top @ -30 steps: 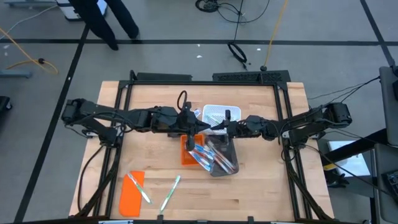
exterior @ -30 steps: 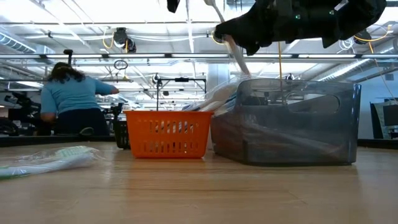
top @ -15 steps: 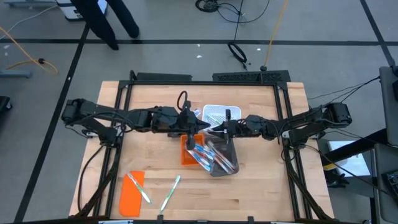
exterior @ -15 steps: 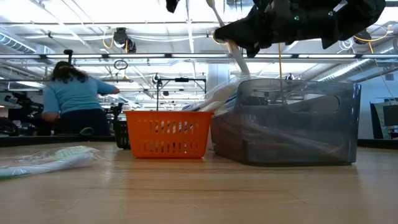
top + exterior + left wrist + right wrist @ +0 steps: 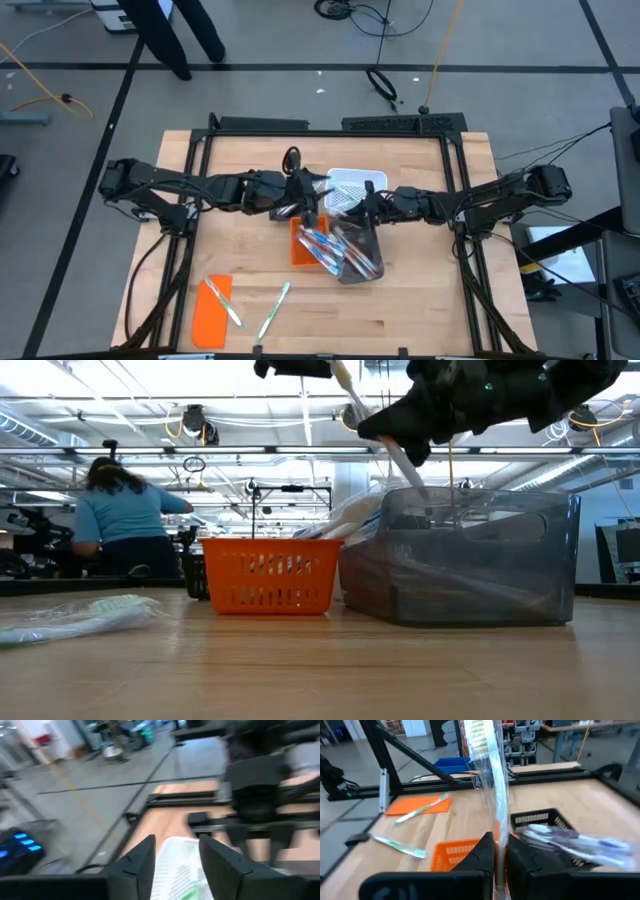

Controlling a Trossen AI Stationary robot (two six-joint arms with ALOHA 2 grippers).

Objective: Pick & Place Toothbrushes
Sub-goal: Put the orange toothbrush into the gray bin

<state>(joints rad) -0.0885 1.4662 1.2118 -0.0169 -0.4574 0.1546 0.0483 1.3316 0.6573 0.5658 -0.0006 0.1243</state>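
Note:
My right gripper (image 5: 499, 845) is shut on a toothbrush (image 5: 487, 775) in a clear wrapper, above the grey bin (image 5: 470, 560) that holds several more toothbrushes (image 5: 570, 840). In the low view this toothbrush (image 5: 385, 445) slants up toward my left gripper (image 5: 295, 368). My left gripper (image 5: 177, 840) stands open just to its left over the orange basket (image 5: 297, 250). Something white and green shows between its fingers, and I cannot tell whether they touch it. Two more toothbrushes lie near the front edge, one (image 5: 228, 305) on the orange lid (image 5: 208, 318) and one (image 5: 272, 310) on the wood. My right gripper pinches the wrapped toothbrush by the lower part of its handle (image 5: 497, 827) between its two fingers. The fingers come roughly level from the table's right side and lie across the handle. The toothbrush stands tilted, bristle end (image 5: 476, 731) up, lifted clear above the bin.
A white basket (image 5: 350, 182) stands behind the grey bin, the orange basket (image 5: 268, 575) to the bin's left. A person (image 5: 120, 515) works in the room beyond the table. Bare wood lies at the front right and at the left.
My left gripper has rolled at the wrist and opened, letting go of the toothbrush's upper end. My right gripper has tipped in place with the toothbrush, whose lower end has swung toward the bin so that it leans more.

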